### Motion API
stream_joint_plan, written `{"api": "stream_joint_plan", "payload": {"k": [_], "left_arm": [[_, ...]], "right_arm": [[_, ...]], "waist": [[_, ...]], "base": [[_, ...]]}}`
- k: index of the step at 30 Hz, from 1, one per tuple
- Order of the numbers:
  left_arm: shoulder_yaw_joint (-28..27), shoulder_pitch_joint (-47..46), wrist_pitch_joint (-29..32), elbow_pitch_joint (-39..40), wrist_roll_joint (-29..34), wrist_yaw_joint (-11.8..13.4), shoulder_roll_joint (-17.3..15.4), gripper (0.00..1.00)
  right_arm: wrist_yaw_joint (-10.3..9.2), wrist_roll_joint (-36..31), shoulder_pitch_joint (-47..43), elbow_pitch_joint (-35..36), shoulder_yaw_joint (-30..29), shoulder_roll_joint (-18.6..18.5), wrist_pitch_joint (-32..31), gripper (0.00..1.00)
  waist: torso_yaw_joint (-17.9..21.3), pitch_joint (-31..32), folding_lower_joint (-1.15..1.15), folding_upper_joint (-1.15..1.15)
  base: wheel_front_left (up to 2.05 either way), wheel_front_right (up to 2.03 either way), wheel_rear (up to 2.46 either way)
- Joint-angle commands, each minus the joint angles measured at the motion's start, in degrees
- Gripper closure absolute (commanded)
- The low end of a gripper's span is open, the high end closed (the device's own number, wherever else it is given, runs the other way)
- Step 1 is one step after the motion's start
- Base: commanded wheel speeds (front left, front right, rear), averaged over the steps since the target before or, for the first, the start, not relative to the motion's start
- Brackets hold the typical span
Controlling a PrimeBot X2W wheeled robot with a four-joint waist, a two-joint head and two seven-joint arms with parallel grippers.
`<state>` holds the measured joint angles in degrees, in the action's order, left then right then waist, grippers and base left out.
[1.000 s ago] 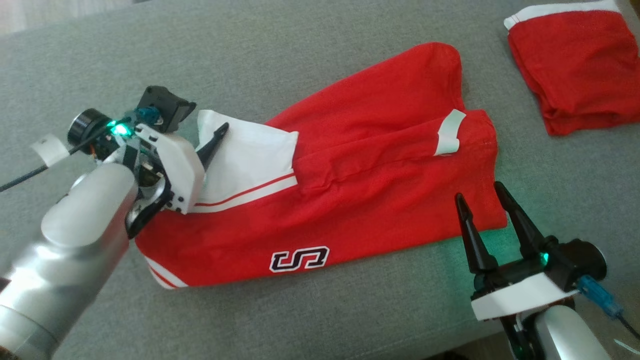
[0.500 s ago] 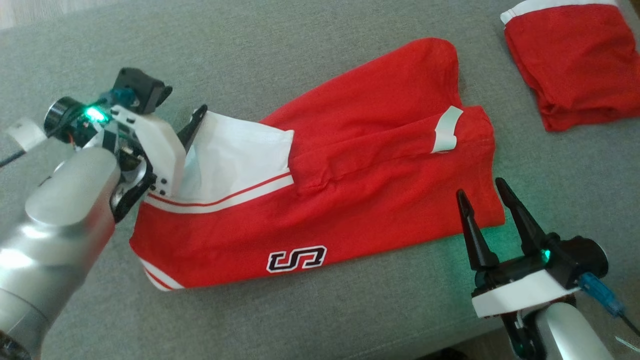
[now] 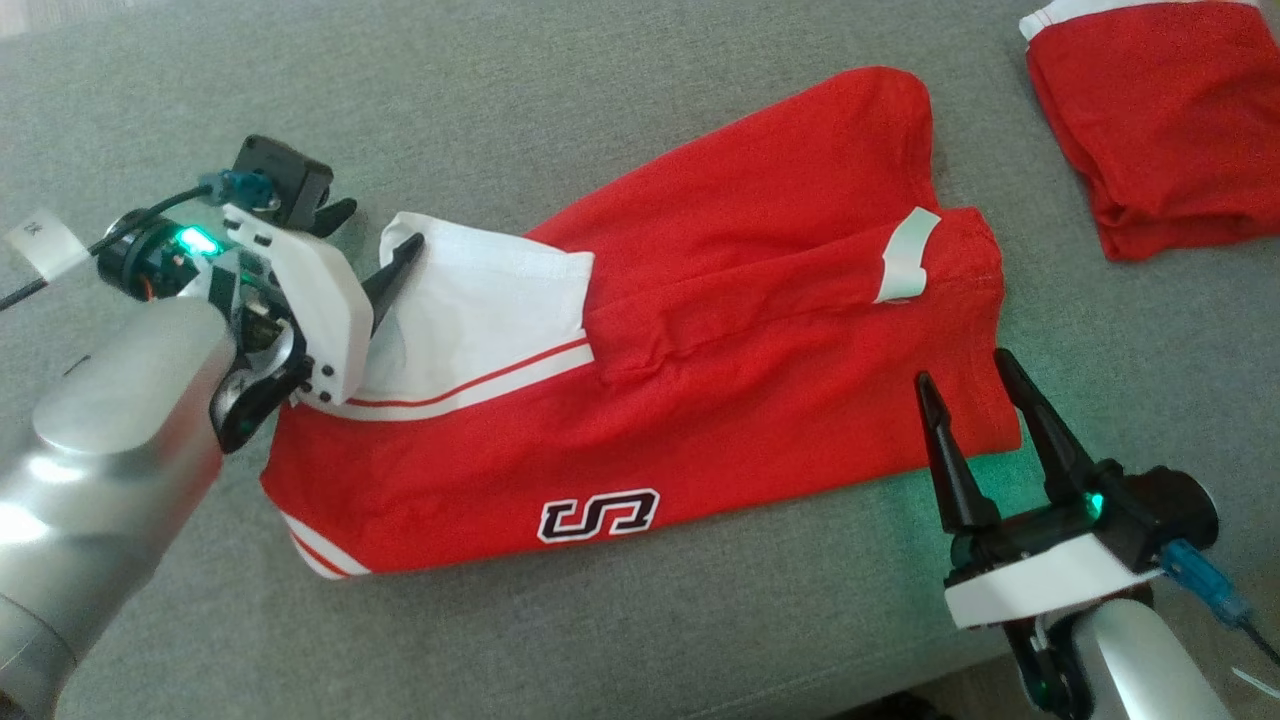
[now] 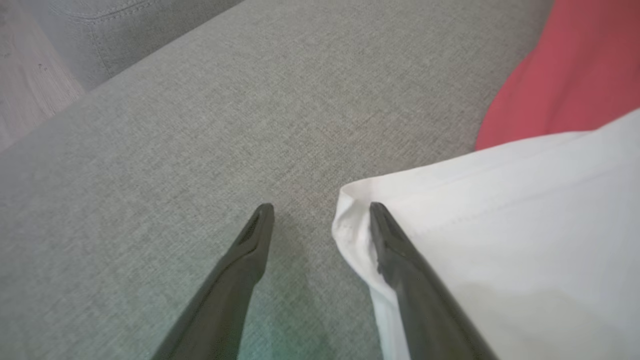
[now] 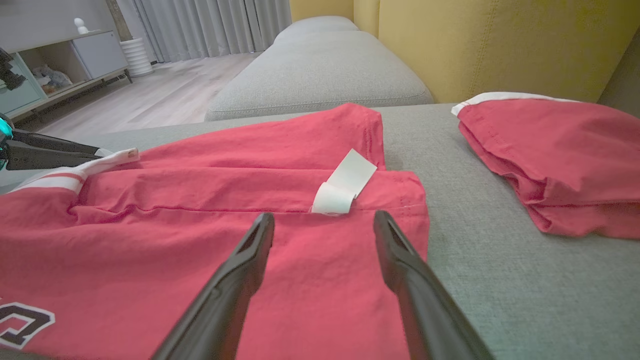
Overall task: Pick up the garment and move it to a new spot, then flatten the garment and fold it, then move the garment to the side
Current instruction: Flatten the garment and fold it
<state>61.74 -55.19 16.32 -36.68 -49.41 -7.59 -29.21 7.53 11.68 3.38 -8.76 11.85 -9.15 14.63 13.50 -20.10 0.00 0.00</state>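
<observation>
A second folded red piece (image 3: 1160, 130) sat well apart at the far right of the grey cushion (image 3: 600, 110). My garment (image 3: 720, 390) lay mid-cushion: red, with a white striped end, a black-and-white logo (image 3: 598, 515) and a white label (image 3: 905, 255). Its long axis ran left to right, slanting away rightward. My left gripper (image 3: 378, 225) was spread, one finger on the white corner. My right gripper (image 3: 960, 368), also spread, hovered at the other end.
</observation>
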Motion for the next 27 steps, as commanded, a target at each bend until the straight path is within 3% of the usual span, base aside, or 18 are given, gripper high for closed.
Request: {"api": "stream_joint_plan", "payload": {"k": [1, 2, 3, 4, 16, 22, 27], "left_arm": [[-1.7, -2.4, 0.0, 1.1, -0.3, 0.1, -2.1, 0.0], [-1.6, -2.4, 0.0, 1.2, -0.7, 0.1, -2.0, 0.0], [-1.5, -2.3, -0.1, 1.4, -1.0, 0.1, -1.9, 0.28], [-1.2, -2.3, -0.4, 1.8, -1.6, 0.1, -1.9, 1.0], [1.8, -4.5, -8.8, 3.5, 0.0, 0.1, -3.4, 1.0], [2.2, -5.4, -13.1, 3.1, 2.0, 0.1, -3.4, 1.0], [2.8, -5.7, -13.7, 3.4, 2.2, 0.1, -3.2, 1.0]], "right_arm": [[-0.04, -0.1, 1.2, 1.9, 0.8, -0.4, 0.4, 0.0], [-0.04, -0.1, 1.3, 1.9, 0.8, -0.4, 0.4, 0.0], [-0.04, -0.1, 1.3, 1.9, 0.9, -0.4, 0.4, 0.0], [-0.04, -0.2, 1.4, 1.8, 0.9, -0.4, 0.4, 0.0], [-0.04, 2.4, 2.0, 1.0, 0.1, -3.4, 0.4, 0.0], [-0.04, 13.4, 6.0, -7.4, 2.8, -9.9, 0.0, 0.0], [-0.04, 23.1, 11.3, -12.6, 6.9, -14.5, -3.9, 0.0]], "waist": [[0.0, -0.1, 0.0, 0.0], [0.0, -0.1, 0.0, 0.0], [0.0, -0.1, 0.0, 0.0], [0.0, -0.1, 0.0, 0.0], [-1.0, 2.5, 0.0, 0.0], [-2.3, 3.8, 0.0, 0.0], [-3.4, 4.0, 0.0, 0.0]], "base": [[0.0, 0.0, 0.0], [0.0, 0.0, 0.0], [0.0, 0.0, 0.0], [0.0, 0.0, 0.0], [0.0, 0.0, 0.0], [0.0, 0.0, 0.0], [0.0, 0.0, 0.0]]}}
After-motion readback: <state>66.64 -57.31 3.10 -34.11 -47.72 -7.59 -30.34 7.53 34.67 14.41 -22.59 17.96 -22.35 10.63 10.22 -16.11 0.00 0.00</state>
